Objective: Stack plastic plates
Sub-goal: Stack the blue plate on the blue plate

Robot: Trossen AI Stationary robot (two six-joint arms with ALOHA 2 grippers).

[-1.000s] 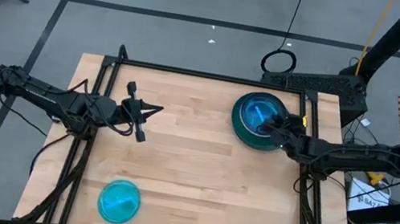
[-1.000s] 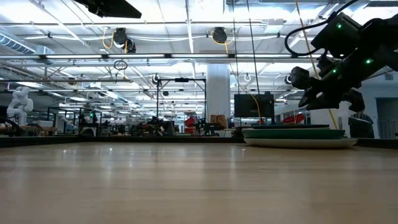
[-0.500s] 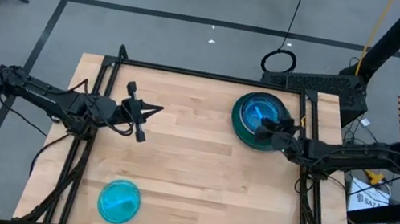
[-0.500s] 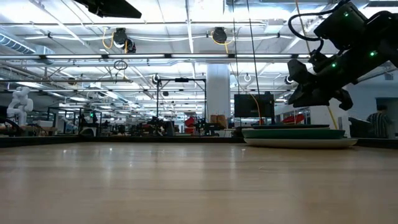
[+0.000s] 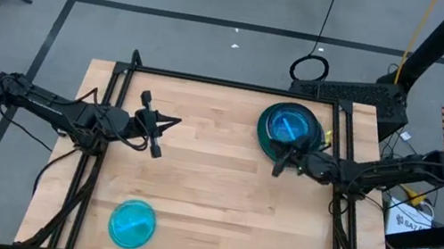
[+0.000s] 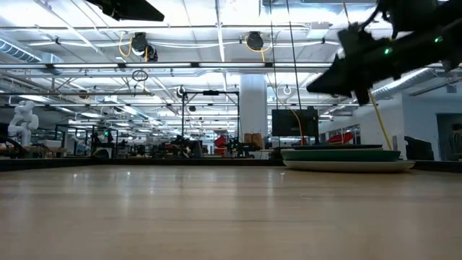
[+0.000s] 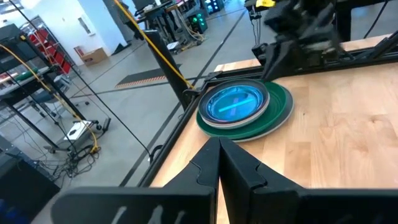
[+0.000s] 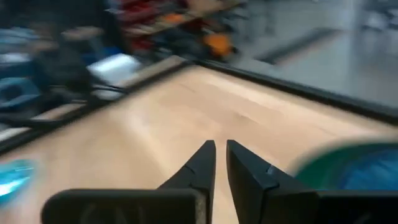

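At nine o'clock on the table [image 5: 220, 188], the left gripper [image 5: 159, 124] hovers, fingers pressed together, holding nothing. At seven o'clock lies a lone cyan plate [image 5: 133, 223]. At two o'clock sits the plate stack [image 5: 291, 133], cyan on top; just beside it the right gripper [image 5: 280, 163] hangs nearly closed, empty.
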